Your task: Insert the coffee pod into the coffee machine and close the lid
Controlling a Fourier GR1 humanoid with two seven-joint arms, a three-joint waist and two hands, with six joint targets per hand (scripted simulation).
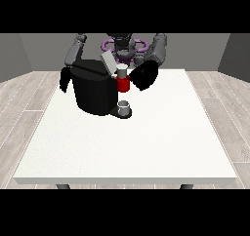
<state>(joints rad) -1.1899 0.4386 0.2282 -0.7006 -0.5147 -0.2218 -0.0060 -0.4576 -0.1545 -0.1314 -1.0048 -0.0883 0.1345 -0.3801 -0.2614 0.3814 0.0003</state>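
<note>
A black coffee machine [93, 91] stands on the white table [132, 147] at the back left. Its grey lid [107, 62] is tilted up and open. A small grey pod [121, 70] sits on top of the machine's red front part [123, 84]. The hand at the view's right [143, 76] is right beside the pod and the red part, touching or nearly touching them. The hand at the view's left [64, 80] hangs beside the machine's left side, holding nothing that I can see. A grey cup [124, 108] stands on the machine's base under the red part.
The table reaches wide towards the camera and to the right of the machine. Wooden floor [29, 98] surrounds it. The robot's torso [123, 46] stands just behind the machine.
</note>
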